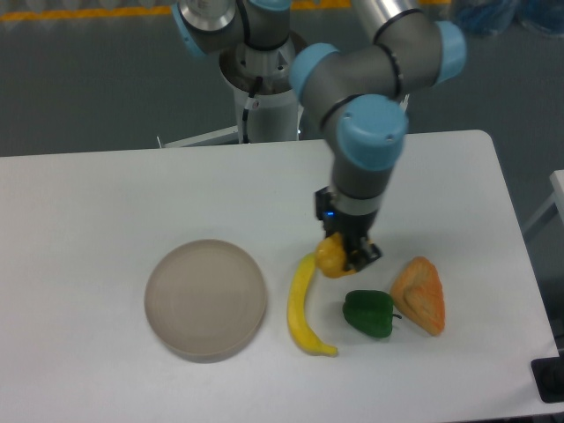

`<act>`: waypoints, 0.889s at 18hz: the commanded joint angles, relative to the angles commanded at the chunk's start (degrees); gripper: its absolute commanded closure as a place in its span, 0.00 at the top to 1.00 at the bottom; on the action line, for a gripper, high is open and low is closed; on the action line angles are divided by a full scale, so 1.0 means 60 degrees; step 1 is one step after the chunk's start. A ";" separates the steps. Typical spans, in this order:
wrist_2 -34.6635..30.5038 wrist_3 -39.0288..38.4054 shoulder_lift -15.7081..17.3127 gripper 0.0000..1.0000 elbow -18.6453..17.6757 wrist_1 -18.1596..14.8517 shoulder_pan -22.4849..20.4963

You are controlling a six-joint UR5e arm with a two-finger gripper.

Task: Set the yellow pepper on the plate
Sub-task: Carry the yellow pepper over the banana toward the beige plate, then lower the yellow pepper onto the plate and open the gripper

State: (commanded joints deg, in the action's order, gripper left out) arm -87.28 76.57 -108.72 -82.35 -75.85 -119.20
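The single fixed view shows five things on or over the white counter point(106, 194): one plate point(205, 299), one banana point(304, 306), one green pepper point(368, 314), one orange wedge point(420, 295) and one yellow pepper point(331, 257).

The tool point(346, 256) hangs from the arm's wrist, pointing down, with its fingers clamped on the yellow pepper. The pepper sits in that grip near the counter's middle, just over the far tip of the banana and to the right of the plate, well apart from the plate's rim. It looks blocky, with no clear long axis; its stem is hidden, so I cannot tell which way it points.

The plate lies flat at the near left. The banana lies between plate and green pepper, running far to near. The green pepper sits just left of the orange wedge, nearly touching it.
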 joint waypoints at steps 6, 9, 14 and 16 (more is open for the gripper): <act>-0.0015 -0.1043 -0.0103 0.28 -0.0833 0.1140 0.1217; -0.0015 -0.1423 -0.0263 0.28 -0.1113 0.1582 0.1685; -0.0015 -0.1819 -0.0790 0.31 -0.1113 0.1582 0.2229; -0.0029 -0.2068 -0.0937 0.34 -0.1113 0.1626 0.2346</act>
State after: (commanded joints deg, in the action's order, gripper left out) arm -87.45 64.17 -114.34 -89.03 -66.10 -105.12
